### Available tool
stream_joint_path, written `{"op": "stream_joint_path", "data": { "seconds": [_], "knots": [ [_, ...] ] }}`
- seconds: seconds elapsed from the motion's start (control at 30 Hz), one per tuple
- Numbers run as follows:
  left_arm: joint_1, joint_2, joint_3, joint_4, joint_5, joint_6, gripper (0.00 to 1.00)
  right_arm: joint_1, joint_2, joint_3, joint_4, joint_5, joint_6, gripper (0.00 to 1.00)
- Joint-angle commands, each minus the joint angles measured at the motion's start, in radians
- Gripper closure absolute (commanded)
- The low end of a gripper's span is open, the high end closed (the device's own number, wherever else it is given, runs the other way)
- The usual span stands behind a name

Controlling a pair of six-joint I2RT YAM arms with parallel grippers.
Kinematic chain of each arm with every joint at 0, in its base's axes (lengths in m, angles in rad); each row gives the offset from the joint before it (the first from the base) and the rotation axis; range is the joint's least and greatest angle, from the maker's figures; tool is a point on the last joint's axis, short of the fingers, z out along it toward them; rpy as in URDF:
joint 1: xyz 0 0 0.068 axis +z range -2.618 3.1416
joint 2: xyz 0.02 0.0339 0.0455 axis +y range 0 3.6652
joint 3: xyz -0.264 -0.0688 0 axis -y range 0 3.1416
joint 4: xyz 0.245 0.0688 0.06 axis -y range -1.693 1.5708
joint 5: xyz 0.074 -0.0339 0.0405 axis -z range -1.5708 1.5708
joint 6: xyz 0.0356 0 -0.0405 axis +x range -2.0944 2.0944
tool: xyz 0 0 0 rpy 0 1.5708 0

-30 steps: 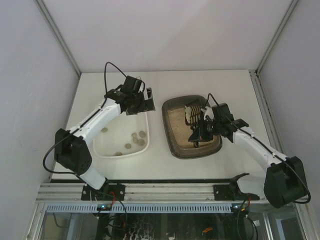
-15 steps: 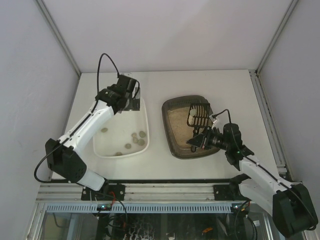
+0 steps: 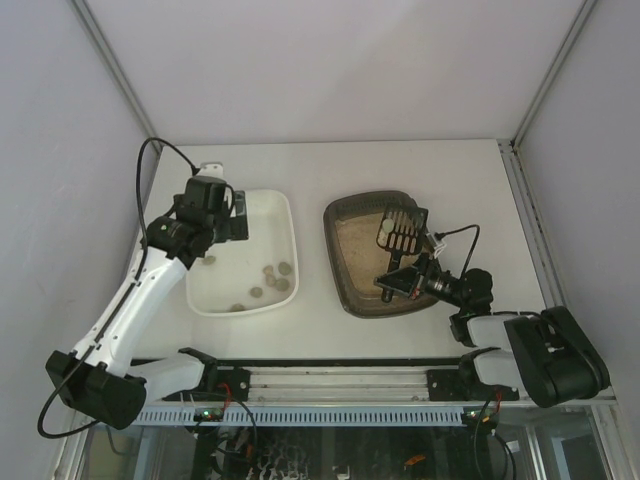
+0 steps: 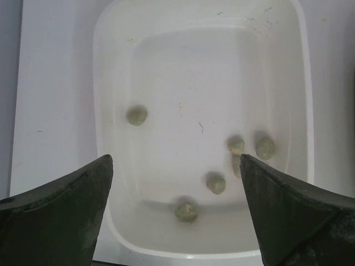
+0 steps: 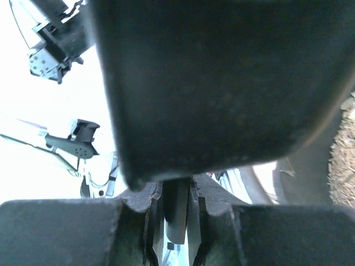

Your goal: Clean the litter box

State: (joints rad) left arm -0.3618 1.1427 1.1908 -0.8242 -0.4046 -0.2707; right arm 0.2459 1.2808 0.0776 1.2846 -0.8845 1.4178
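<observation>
Right pincer (image 3: 400, 278) is pinching the dark handle of a slotted scoop (image 3: 398, 233), jaws pressed tight on it; wrist view is showing the handle wedged between the fingers. Scoop head is riding just ahead of the pincer, raised and tilted, carrying one pale lump (image 3: 386, 230) on its slats. Directly beneath scoop and pincer the litter box (image 3: 336, 262) is sitting, beige litter (image 3: 355, 245) lying inside it. Lump is hanging over the box, not over the white tray (image 3: 291, 215), which is lying beside the box off to this pincer's left.

Left pincer (image 4: 175, 162) is hanging spread wide above that tray, gripping nothing. Below it, five or six greenish lumps (image 4: 216, 183) are resting on the tray floor, most bunched toward the side nearer the box.

Judgement: job is running well past its start. Several lumps are sitting in the tray, and one more is riding on the scoop, yet to be carried across and tipped out. Litter showing around the scoop is looking free of lumps, but scoop and arm are hiding part of it, so whether more scooping is needed I cannot tell.
</observation>
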Motion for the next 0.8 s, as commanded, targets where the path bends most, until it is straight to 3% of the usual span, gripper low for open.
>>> {"op": "stream_joint_path", "data": {
  "seconds": [0.0, 0.17, 0.3, 0.4, 0.43, 0.53, 0.7, 0.77],
  "knots": [
    [0.0, -0.002, 0.01, -0.016, 0.039, -0.068, 0.0, -0.018, -0.048, -0.004, 0.184, -0.048, 0.041, 1.0],
    [-0.001, 0.077, 0.01, -0.027, 0.148, -0.107, 0.0, 0.013, -0.088, 0.035, -0.133, -0.069, -0.086, 1.0],
    [-0.009, 0.136, 0.042, -0.005, 0.151, -0.118, 0.0, -0.102, -0.216, -0.006, -0.21, -0.047, -0.072, 1.0],
    [-0.009, 0.141, 0.057, 0.009, 0.17, -0.126, 0.0, -0.048, -0.343, 0.105, -0.611, -0.04, -0.27, 1.0],
    [-0.008, 0.135, 0.047, 0.021, 0.174, -0.128, 0.0, -0.04, -0.38, 0.123, -0.669, -0.041, -0.298, 1.0],
    [-0.008, 0.116, 0.011, 0.05, 0.189, -0.128, 0.0, -0.12, -0.444, 0.101, -0.631, -0.063, -0.217, 1.0],
    [-0.008, 0.074, -0.018, 0.068, 0.196, -0.127, 0.01, -0.001, -0.354, 0.132, -0.603, -0.073, -0.188, 1.0],
    [-0.007, 0.067, -0.019, 0.067, 0.214, -0.128, 0.01, -0.049, -0.342, 0.11, -0.54, -0.084, -0.142, 1.0]
  ]
}}
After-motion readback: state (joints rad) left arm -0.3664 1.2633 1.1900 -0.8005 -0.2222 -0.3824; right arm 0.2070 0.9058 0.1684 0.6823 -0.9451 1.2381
